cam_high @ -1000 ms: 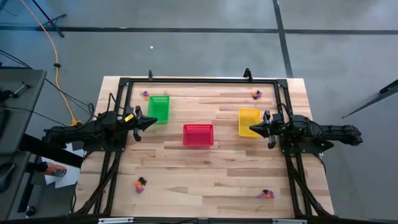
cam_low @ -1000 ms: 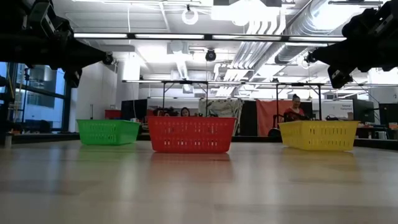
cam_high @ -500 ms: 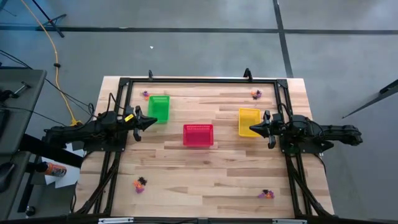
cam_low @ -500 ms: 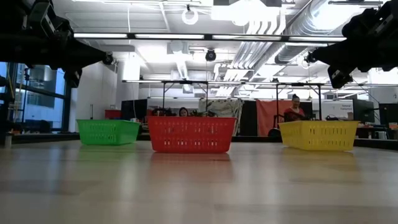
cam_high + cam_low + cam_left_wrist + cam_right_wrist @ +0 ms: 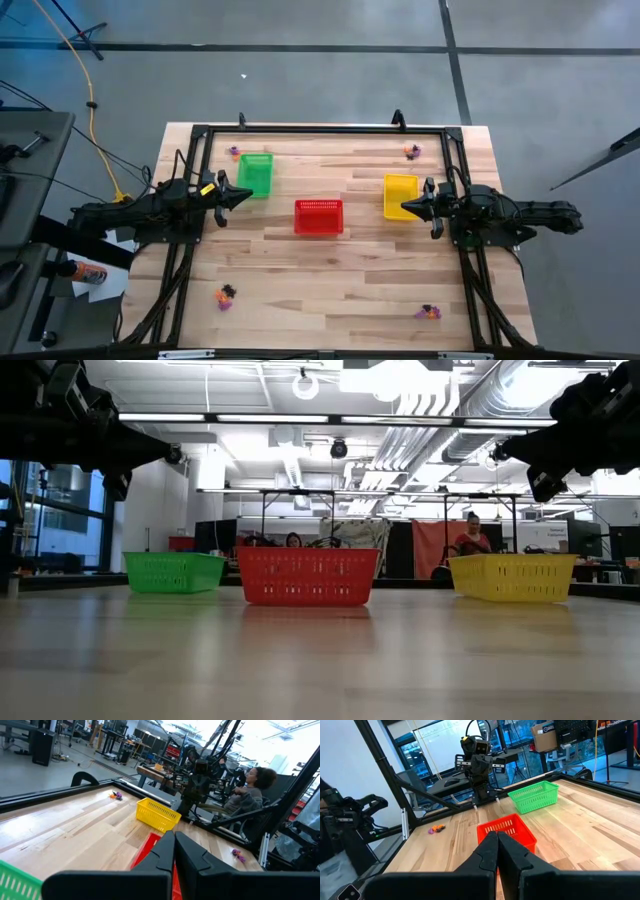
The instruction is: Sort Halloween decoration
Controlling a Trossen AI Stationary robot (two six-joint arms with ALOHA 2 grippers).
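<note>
Dark fingers on both arms are sitting pressed together with nothing between them, so neither one is gripping anything right now. Left gripper [image 5: 243,196] is hanging above the table's left side, tips pointing inward just beside the green mesh basket [image 5: 255,173]; right gripper [image 5: 408,208] is mirroring it on the right side, tips hovering at the edge of the yellow mesh basket [image 5: 400,194]. Red mesh basket [image 5: 319,216] is sitting between the two, a bit nearer the front, and all three baskets are standing upright on the wooden table [image 5: 330,270], apart from each other. Halloween decoration bits are lying in four little clumps out by the table's corners, well away from both grippers: one purple-and-orange clump [image 5: 234,152] just beside the green basket's far corner, an orange one [image 5: 411,151] beyond the yellow basket, an orange-and-black one [image 5: 225,295] near the front left, and a purple-and-orange one [image 5: 429,311] near the front right. Can't make out what the individual trinkets are. Across the room, a person [image 5: 471,533] is showing behind the yellow basket in the low view.
</note>
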